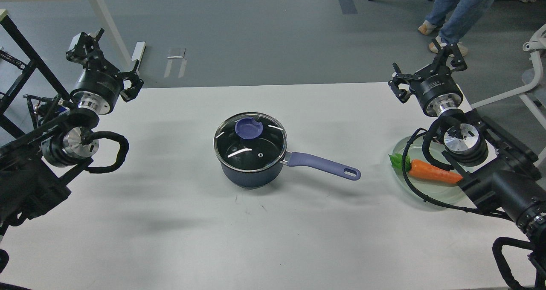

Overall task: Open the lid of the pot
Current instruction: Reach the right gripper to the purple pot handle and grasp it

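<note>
A dark navy pot (249, 177) stands in the middle of the white table, its lavender-blue handle (324, 165) pointing right toward me. The clear glass lid (256, 151) with steel rim rests flat on the pot, and its purple-blue knob (248, 128) sits toward the far side. My left gripper (110, 63) hovers at the table's far left corner, open and empty, well away from the pot. Over the far right edge my right gripper (423, 68) is raised, also open and empty.
A pale green plate (401, 147) holding a carrot (433, 172) lies at the right, partly under my right arm and its cable. A person's legs (456, 8) stand on the floor beyond the table's right end. A table leg and a rack are at far left.
</note>
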